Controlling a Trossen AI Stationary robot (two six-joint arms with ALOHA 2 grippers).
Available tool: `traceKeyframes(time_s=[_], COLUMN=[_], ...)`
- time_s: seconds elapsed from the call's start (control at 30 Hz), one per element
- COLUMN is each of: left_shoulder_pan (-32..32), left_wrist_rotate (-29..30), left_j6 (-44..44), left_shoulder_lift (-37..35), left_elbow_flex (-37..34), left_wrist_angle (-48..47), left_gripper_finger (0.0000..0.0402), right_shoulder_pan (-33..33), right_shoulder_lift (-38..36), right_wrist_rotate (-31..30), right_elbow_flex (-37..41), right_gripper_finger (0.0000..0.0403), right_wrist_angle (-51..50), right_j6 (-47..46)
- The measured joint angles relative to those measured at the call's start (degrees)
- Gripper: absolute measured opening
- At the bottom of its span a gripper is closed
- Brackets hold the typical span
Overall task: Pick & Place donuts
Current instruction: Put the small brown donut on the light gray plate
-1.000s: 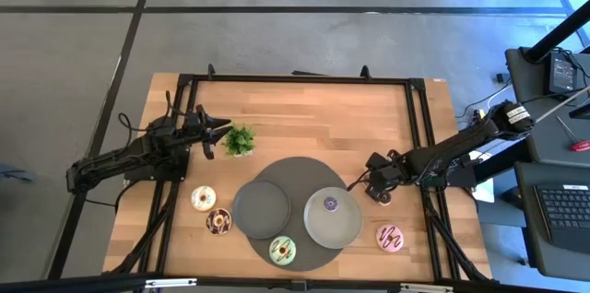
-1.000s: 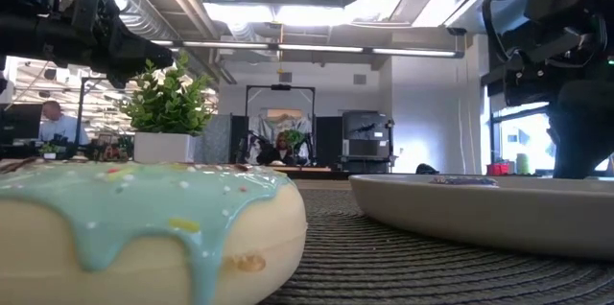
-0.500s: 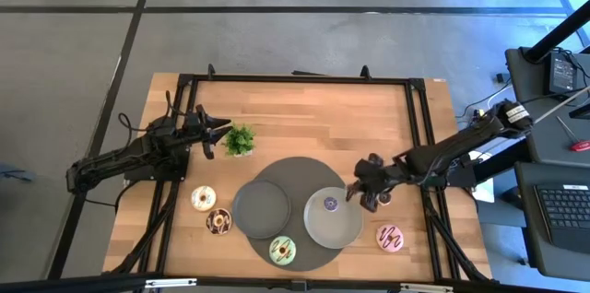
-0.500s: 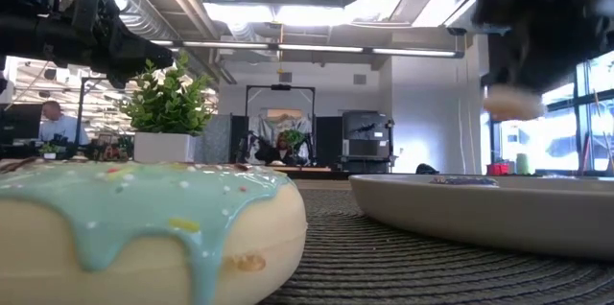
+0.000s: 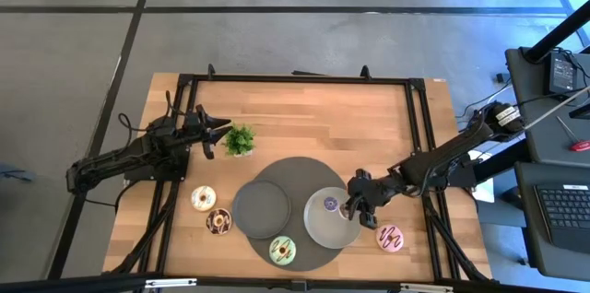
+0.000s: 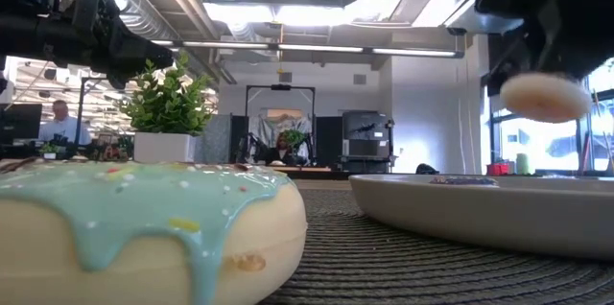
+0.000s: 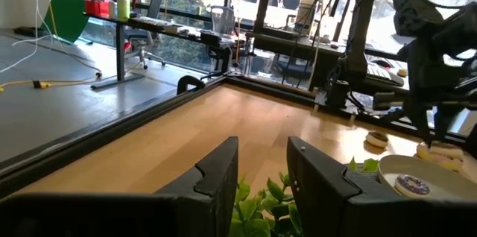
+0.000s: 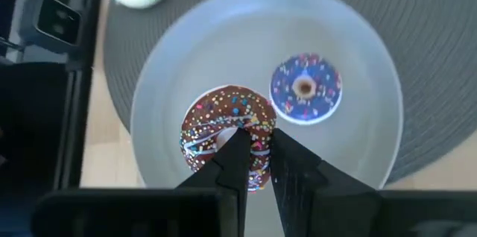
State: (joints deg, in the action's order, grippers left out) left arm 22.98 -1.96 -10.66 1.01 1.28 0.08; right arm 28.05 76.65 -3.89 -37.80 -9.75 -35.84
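My right gripper (image 5: 351,208) is shut on a tiny brown sprinkled donut (image 8: 223,136) and holds it above the right grey plate (image 5: 323,233). A tiny purple donut (image 5: 330,204) lies flat on that plate. The white (image 5: 203,198), chocolate (image 5: 219,222) and pink (image 5: 390,237) donuts lie on the wood. The pale green one (image 5: 283,251) lies on the dark mat. Another tiny donut (image 7: 376,138) sits on the table beyond the plate. My left gripper (image 5: 207,133) waits open beside the small plant (image 5: 240,139). My right gripper pinches the brown donut's ring wall (image 8: 257,129) from above, pointing down. One finger (image 8: 237,151) seems to reach into the hole and the other (image 8: 287,159) stands outside the rim. The donut sits level and clear of the plate, its pale underside (image 6: 545,96) showing.
A second grey plate (image 5: 262,208) lies left of the first, both on a round dark mat (image 5: 293,171). The plant stands at the table's left far part. Bare wood stretches along the far side. A black frame rims the table.
My right gripper has lifted the tiny brown donut off the wood near the table's right edge. It has carried it left and toward the near edge until it hangs over the right plate. The left arm has kept still.
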Motion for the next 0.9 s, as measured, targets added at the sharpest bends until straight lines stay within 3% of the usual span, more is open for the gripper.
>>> traceKeyframes(time_s=[0.4, 0.9], left_shoulder_pan=[0.0, 0.0], left_wrist_rotate=[-0.02, -0.02], left_j6=[-0.15, -0.17], left_shoulder_lift=[0.01, 0.01], left_elbow_flex=[0.0, -0.02], left_wrist_angle=[-0.02, -0.02], left_gripper_finger=[0.0111, 0.0112], right_shoulder_pan=[-0.07, -0.07], right_shoulder_lift=[8.53, 9.28], right_wrist_rotate=[0.83, 1.02], right_elbow_flex=[0.02, 0.02], right_gripper_finger=[0.0054, 0.0054], right_wrist_angle=[0.12, 0.28], right_j6=[-6.25, -10.58])
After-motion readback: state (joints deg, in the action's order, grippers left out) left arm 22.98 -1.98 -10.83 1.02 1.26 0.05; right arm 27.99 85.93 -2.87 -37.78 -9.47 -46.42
